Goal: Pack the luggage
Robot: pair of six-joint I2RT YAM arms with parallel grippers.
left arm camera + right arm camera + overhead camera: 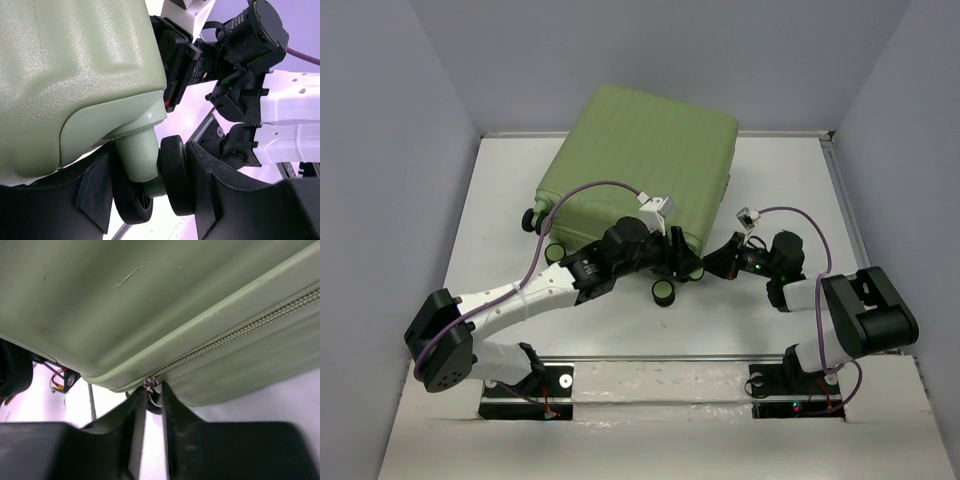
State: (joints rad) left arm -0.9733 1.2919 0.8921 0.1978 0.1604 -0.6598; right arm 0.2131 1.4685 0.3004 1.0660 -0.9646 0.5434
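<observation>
- luggage (pixel 640 160): closed, flat on the table (pixel 500 220), skewed. Its near edge is right up against both sets of fingers, and the body runs away beyond them.
- zipper pull (pixel 149 383): at the tips of the right fingers (pixel 112 440), over the slot between them.
- zipper (pixel 240 332): long axis runs from those tips up and to the right along the seam. My read: any drag must follow that line.
- right fingers: nearly together, with a thin slot. Can't tell if the pull is pinched.
- left fingers (pixel 210 195): clamped across the corner wheel (pixel 172 175), pads apparently touching both sides. Probably bracing.
- The right arm is nearer the pull.
</observation>
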